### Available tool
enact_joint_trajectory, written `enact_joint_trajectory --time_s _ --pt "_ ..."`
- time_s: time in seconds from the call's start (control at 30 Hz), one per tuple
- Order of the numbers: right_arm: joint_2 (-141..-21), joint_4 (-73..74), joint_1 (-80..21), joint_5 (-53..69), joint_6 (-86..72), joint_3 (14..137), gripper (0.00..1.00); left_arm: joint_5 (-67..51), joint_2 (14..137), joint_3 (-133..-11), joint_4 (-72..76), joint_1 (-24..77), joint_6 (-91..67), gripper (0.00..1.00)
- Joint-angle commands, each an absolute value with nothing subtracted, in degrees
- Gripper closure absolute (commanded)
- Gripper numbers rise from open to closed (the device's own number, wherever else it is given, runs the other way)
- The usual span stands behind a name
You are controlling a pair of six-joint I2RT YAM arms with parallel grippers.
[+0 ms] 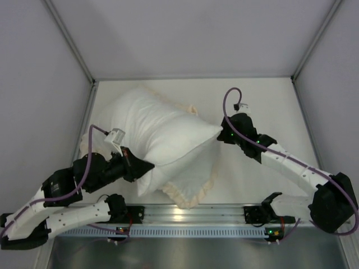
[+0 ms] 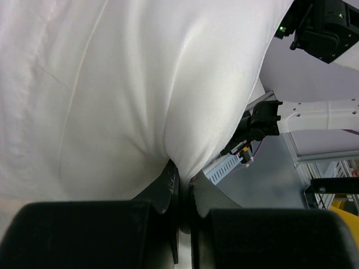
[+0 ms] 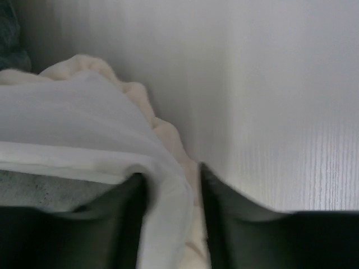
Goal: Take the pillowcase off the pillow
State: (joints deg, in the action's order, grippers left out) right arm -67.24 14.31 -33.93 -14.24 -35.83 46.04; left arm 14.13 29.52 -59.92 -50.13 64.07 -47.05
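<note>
The plump white pillow (image 1: 162,129) lies slanted across the left middle of the table, its near end raised. The pillowcase (image 1: 190,191) spreads under it, with its cream ruffle showing at the near edge. My left gripper (image 1: 147,166) is shut on a pinch of the pillow's smooth white fabric (image 2: 140,84) at its near left corner; the left wrist view shows the gripper (image 2: 184,175) closed on it. My right gripper (image 1: 222,136) is at the pillow's right end. In the right wrist view it (image 3: 171,188) is partly open around the pillowcase's white edge and ruffle (image 3: 162,131), with grey plush (image 3: 45,190) beside it.
A metal rail (image 1: 213,212) runs along the near table edge between the arm bases. White walls close in the table on the left, back and right. The right arm (image 2: 320,115) shows beyond the pillow in the left wrist view.
</note>
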Motion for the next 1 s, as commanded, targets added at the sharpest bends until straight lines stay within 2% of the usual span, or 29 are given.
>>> enact_joint_trajectory --time_s 0.0,0.07,0.13,0.17,0.27,0.43,0.47,0.5,0.53,0.57,0.6,0.63,0.87,0.93,0.97 --pt "-67.35 11.52 -30.67 -6.46 -31.96 48.08 0.45 14.15 30.13 -62.15 -49.58 63.98 -48.43 1.00" --pt "-62.26 12.38 -30.67 -7.28 -34.00 44.59 0.20 12.49 34.34 -60.83 -43.90 63.98 -47.38 1.00" --pt "-52.94 15.36 -30.41 -11.05 -36.03 42.81 0.11 11.95 39.34 -58.72 -38.44 63.99 -45.80 1.00" --pt "-50.13 21.47 -30.15 -15.60 -36.21 42.98 0.01 11.17 41.64 -58.28 -32.75 63.98 -45.18 1.00" --pt "-42.47 33.01 -27.69 -22.13 -36.74 46.74 0.00 7.75 53.84 -60.37 -25.34 63.98 -42.11 1.00" --pt "-35.78 42.53 -27.33 -14.26 -37.44 50.18 0.01 3.08 75.27 -68.62 -17.24 63.98 -38.94 1.00" --pt "-35.34 43.06 -27.33 -8.84 -37.79 50.10 0.00 3.25 77.85 -70.21 -16.79 63.98 -38.59 0.96" --pt "-34.37 42.98 -27.42 -5.57 -38.40 49.49 0.01 4.38 79.96 -71.70 -16.96 63.98 -38.24 0.82" --pt "-33.93 43.15 -27.42 -2.58 -38.93 48.70 0.01 5.00 82.68 -72.85 -16.96 63.98 -37.80 0.64" --pt "-33.23 43.15 -27.42 1.37 -40.94 47.04 0.01 6.14 82.97 -73.64 -17.05 64.16 -37.79 0.32" --pt "-31.31 43.07 -27.42 2.97 -42.09 46.06 0.01 8.59 82.88 -73.48 -16.88 64.51 -37.79 0.27" --pt "-30.25 42.46 -27.42 4.21 -42.88 44.49 0.00 9.83 81.40 -73.13 -16.79 64.77 -37.18 0.16" --pt "-26.54 41.05 -27.42 8.07 -45.35 38.86 0.00 18.19 65.24 -67.51 -21.70 66.00 -37.26 0.12" --pt "-26.63 36.76 -27.51 13.15 -45.35 33.70 0.01 19.25 58.99 -64.61 -22.67 66.01 -38.32 0.01" --pt "-26.98 31.34 -27.42 18.67 -45.53 32.01 0.01 18.81 57.50 -63.82 -22.68 66.01 -38.49 0.01"
